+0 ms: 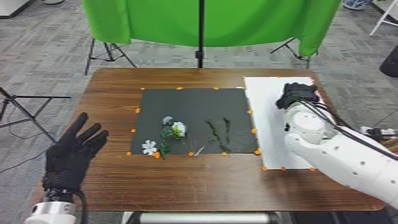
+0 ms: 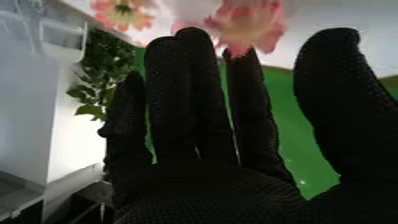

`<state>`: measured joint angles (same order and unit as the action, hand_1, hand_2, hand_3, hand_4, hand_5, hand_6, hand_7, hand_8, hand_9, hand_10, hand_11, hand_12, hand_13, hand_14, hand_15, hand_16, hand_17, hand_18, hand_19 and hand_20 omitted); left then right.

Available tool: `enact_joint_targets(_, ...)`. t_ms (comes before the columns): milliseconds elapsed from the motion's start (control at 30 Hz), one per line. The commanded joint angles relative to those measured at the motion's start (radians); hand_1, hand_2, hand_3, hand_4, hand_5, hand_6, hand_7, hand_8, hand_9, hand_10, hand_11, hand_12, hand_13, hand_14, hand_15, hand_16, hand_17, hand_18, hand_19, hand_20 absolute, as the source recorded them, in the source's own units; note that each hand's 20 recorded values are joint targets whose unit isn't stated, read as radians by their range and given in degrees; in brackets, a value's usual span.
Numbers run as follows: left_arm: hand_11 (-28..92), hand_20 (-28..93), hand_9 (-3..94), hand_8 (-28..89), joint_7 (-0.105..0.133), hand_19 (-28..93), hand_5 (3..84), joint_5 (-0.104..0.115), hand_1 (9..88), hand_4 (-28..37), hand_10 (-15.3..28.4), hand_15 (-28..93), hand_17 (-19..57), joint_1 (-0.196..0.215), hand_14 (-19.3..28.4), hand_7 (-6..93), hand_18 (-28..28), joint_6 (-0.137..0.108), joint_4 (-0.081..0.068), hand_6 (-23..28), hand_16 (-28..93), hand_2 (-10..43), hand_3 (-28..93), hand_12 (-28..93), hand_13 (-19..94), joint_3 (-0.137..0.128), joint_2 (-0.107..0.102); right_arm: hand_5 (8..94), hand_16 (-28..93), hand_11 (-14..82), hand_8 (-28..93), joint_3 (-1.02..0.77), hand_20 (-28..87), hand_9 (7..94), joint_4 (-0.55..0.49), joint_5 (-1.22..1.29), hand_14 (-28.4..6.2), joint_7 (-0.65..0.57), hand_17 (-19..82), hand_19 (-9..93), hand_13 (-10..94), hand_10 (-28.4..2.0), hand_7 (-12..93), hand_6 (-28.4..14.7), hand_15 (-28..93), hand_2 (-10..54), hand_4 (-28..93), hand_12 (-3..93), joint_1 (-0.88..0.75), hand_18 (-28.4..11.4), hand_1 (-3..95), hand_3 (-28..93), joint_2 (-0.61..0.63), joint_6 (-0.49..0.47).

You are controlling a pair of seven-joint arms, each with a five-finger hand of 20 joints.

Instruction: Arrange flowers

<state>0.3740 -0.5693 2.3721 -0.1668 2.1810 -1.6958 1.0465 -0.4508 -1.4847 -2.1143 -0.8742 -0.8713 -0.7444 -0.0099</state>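
Two dark stems point(image 1: 215, 133) lie toward five o'clock on the dark mat point(image 1: 200, 102), left hand point(image 1: 69, 162) spread wide at eight, right hand point(image 1: 299, 94) straight-fingered at two, near a pink flower point(image 2: 247, 27).

An open white flower point(image 1: 149, 146) lies flat near one corner of the dark mat point(image 1: 222, 100). Just beside it, a fuller white bloom point(image 1: 179, 129) with a yellow-green middle and a small bluish bloom point(image 1: 167, 120) lie among green leaves point(image 1: 166, 135). Thin dark-green stems point(image 1: 216, 134) lie apart from them. The right wrist view has a coral-and-cream flower point(image 2: 123, 17) with a dark centre and a fuller pink flower point(image 2: 244, 25).
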Motion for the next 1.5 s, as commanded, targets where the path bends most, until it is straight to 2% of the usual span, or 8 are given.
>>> enact_joint_targets(33,18,-1,32.1,-9,-0.022,55,33.1,-0.014,23.7,-26.1,19.0,41,-9.8,0.000,27.1,8.0,28.4,0.018,-0.004,6.6,-9,5.8,81,8,24,-0.007,0.020,65.2,14,27.6,-13,0.001,45,69.7,0.062,-0.016,-9.3,-0.025,21,81,61,-10.6,19,3.3,71,-9.5,-28,17.6,-0.018,-21.8,43.3,78,-0.037,-0.015)
enact_joint_targets(200,18,-1,32.1,-9,-0.022,55,33.2,-0.016,23.8,-25.8,19.0,41,-9.8,-0.005,27.2,7.5,28.4,0.020,-0.006,6.8,-8,5.8,81,8,24,-0.006,0.023,80.9,27,13.6,-1,0.026,43,89.3,0.067,-0.039,-2.7,-0.025,28,84,72,-5.6,24,3.7,64,-9.5,-28,35.0,-0.029,-19.6,58.2,66,-0.033,0.052)
enact_joint_targets(567,18,-2,32.1,-9,-0.020,55,33.6,-0.013,23.9,-25.8,19.3,42,-9.9,0.006,27.4,7.2,28.4,0.017,-0.001,7.2,-8,5.8,80,8,24,-0.010,0.017,85.3,29,14.2,1,-0.044,41,93.2,-0.139,-0.094,-0.9,0.024,33,86,78,-3.9,24,2.6,61,-9.5,-28,36.7,-0.042,-18.4,59.9,68,0.007,0.260)
enact_joint_targets(767,18,-2,32.2,-9,-0.032,55,33.7,-0.022,24.0,-25.6,19.6,42,-9.9,0.011,27.8,7.0,28.4,0.024,0.001,7.3,-8,5.9,80,9,24,-0.018,0.028,85.7,30,13.9,2,-0.156,41,93.5,-0.318,-0.051,-1.5,0.102,33,86,78,-4.2,23,2.1,61,-9.5,-28,37.0,-0.117,-18.6,60.3,68,-0.031,0.231)
enact_joint_targets(867,18,-2,32.2,-9,-0.021,55,33.8,-0.011,24.1,-25.6,19.5,42,-9.9,0.015,27.9,7.1,28.4,0.017,0.002,7.4,-8,5.8,80,9,24,-0.014,0.013,85.6,30,13.7,2,-0.170,41,93.5,-0.375,-0.049,-1.8,0.149,33,86,78,-4.6,22,2.0,62,-9.5,-28,37.2,-0.153,-18.6,60.4,68,-0.065,0.204)
enact_joint_targets(967,18,-3,32.2,-9,-0.046,56,33.9,-0.022,24.1,-25.5,19.5,42,-9.9,0.009,28.0,7.0,28.4,0.028,0.001,7.6,-9,5.8,80,9,24,-0.022,0.027,85.2,30,14.0,3,-0.187,41,92.8,-0.399,-0.011,-2.0,0.163,32,86,77,-5.3,22,1.8,62,-9.5,-28,37.7,-0.196,-18.3,59.7,69,-0.128,0.164)
enact_joint_targets(1433,18,-5,31.5,-8,-0.101,57,33.8,-0.048,24.5,-24.8,19.9,44,-9.9,-0.006,28.3,6.9,28.4,0.049,-0.002,7.6,-10,5.7,80,9,23,-0.036,0.059,83.5,29,15.3,3,-0.018,42,91.9,-0.344,-0.069,-3.1,0.197,30,87,75,-6.2,23,1.3,65,-9.5,-28,38.2,-0.196,-19.7,59.2,70,-0.229,0.152)
enact_joint_targets(1500,18,-5,31.4,-8,-0.088,57,33.8,-0.039,24.5,-24.6,19.9,44,-10.0,-0.003,28.3,6.8,28.4,0.043,-0.003,7.7,-10,5.7,80,9,23,-0.032,0.050,83.3,30,15.9,3,-0.002,42,91.8,-0.328,-0.099,-3.5,0.192,30,87,74,-6.5,23,1.4,66,-9.5,-28,38.6,-0.192,-20.3,58.9,70,-0.236,0.147)
